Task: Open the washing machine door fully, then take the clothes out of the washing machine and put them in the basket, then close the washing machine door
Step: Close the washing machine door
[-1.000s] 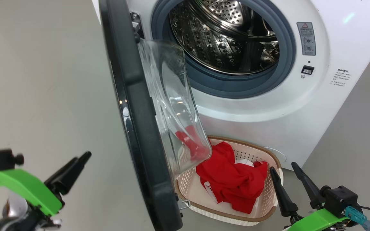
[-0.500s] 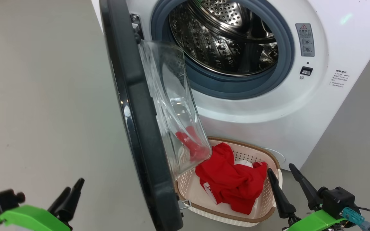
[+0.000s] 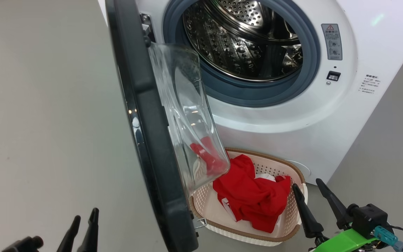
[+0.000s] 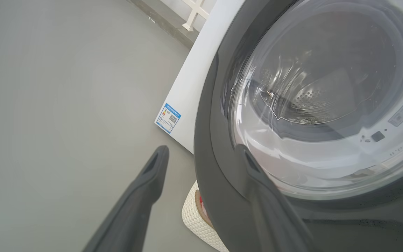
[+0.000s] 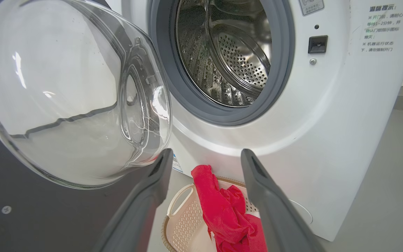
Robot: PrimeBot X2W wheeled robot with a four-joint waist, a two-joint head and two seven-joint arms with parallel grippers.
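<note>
While scanning rightward, note left gripper (image 3: 86, 215) spread, empty, near open round black-rimmed glass washing machine door (image 3: 142, 105); white front-loading washing machine (image 3: 327, 115) behind; red fabric clothes (image 3: 254, 196) inside cream perforated plastic basket (image 3: 205, 206); right gripper (image 3: 306, 183) spread, empty, beside basket.

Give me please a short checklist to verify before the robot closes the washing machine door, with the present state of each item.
1. The drum is empty: ok, no cloth visible inside.
2. The clothes lie in the basket: ok.
3. The grey rubber ring is free of cloth: ok.
4. The left gripper is open and empty, on the outer side of the door: ok.
5. The right gripper is open and empty: ok.
6. The door clears the basket rim while swinging: cannot tell; its lower edge overlaps the basket in the head view.
</note>
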